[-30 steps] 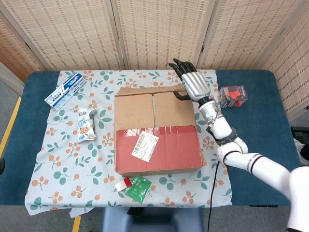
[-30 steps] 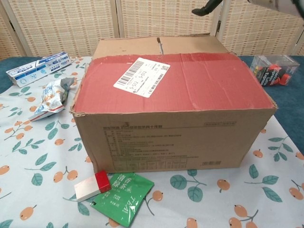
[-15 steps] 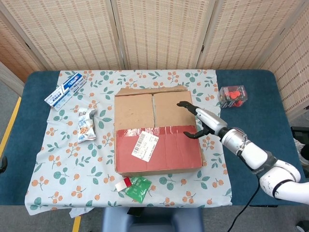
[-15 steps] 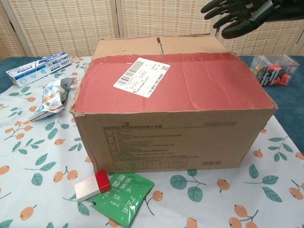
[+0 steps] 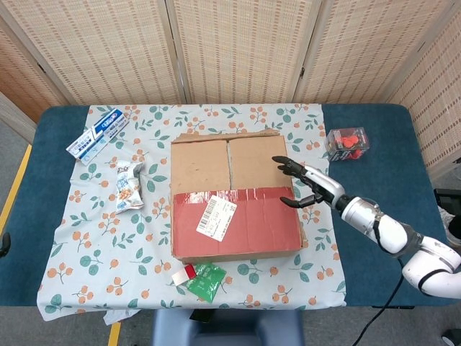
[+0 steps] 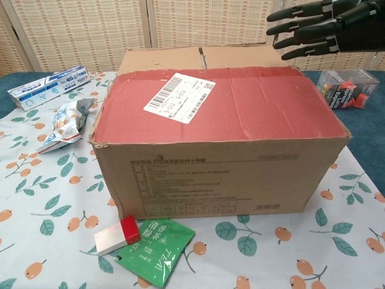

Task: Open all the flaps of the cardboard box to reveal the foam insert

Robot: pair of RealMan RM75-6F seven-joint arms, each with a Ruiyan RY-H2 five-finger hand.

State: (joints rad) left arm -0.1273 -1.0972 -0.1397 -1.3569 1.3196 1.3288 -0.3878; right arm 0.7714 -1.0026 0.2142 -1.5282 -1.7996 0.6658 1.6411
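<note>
The cardboard box point(image 5: 234, 196) point(image 6: 219, 129) stands in the middle of the flowered cloth with all its flaps down. Red tape and a white barcode label point(image 5: 216, 215) point(image 6: 179, 97) cover the near half of its top. The two far flaps meet at a seam. My right hand point(image 5: 308, 184) point(image 6: 325, 27) hovers open above the box's right edge, fingers spread and pointing left, holding nothing. No foam insert shows. Only a tip of my left hand is in view, at the left edge of the head view.
A toothpaste box point(image 5: 97, 135) and a snack packet point(image 5: 130, 185) lie left of the box. A green tea sachet point(image 5: 207, 280) and a small red-and-white pack point(image 5: 183, 274) lie in front. A clear case with red contents point(image 5: 348, 143) sits at the right.
My right hand swung from the box's far right corner down to its right edge and now hovers slightly further right, fingers spread. The box and flaps have not moved.
</note>
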